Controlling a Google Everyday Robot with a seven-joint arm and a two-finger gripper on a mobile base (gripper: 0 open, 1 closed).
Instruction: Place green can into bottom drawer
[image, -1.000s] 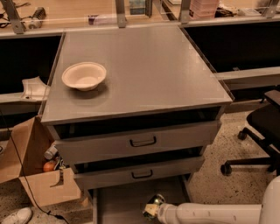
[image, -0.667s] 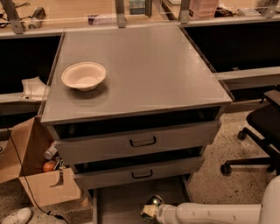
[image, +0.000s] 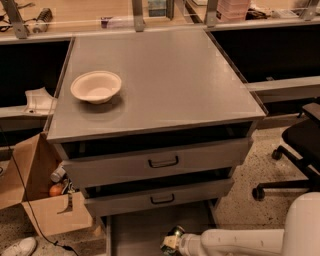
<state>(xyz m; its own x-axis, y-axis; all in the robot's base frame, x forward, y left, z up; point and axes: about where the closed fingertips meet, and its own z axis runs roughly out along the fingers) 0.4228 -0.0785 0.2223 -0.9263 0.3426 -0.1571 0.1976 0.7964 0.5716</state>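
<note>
one arm (image: 235, 242) reaches in from lower right, its gripper (image: 170, 244) clamped on the green can (image: 177, 232), held low over the floor of the pulled-out bottom drawer (image: 145, 225); cream bowl (image: 96, 86) sits on the cabinet top (image: 175, 75), left side.

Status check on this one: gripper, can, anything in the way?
Gripper low over the open bottom drawer. Green can right at the gripper. Bowl up on the cabinet top, out of the path.
</note>
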